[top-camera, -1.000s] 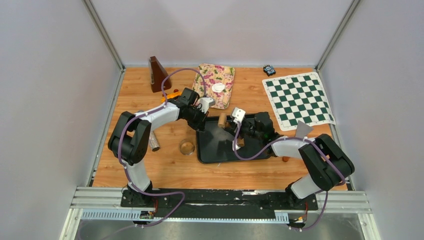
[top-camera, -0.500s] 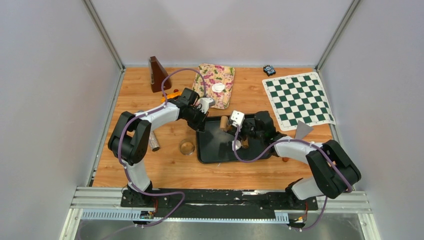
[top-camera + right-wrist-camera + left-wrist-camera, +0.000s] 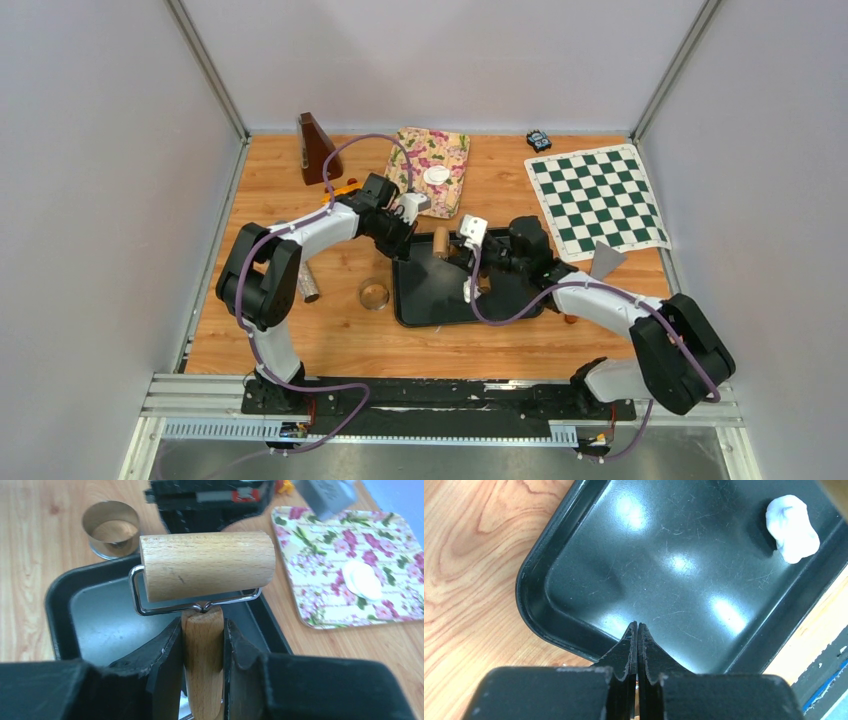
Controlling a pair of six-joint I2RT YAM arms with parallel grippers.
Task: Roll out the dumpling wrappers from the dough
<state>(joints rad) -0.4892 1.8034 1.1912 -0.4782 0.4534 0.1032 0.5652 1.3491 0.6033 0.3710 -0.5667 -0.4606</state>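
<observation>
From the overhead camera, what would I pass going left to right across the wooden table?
Brown metronome → ring cutter → black tray → chessboard mat. The floral tray is left out, since it overlaps the black tray's span.

The wooden table (image 3: 330, 340) carries a black tray (image 3: 430, 298), flowered mat (image 3: 447, 152), chessboard (image 3: 597, 200), metronome (image 3: 316, 148) and metal ring (image 3: 375, 294).
</observation>
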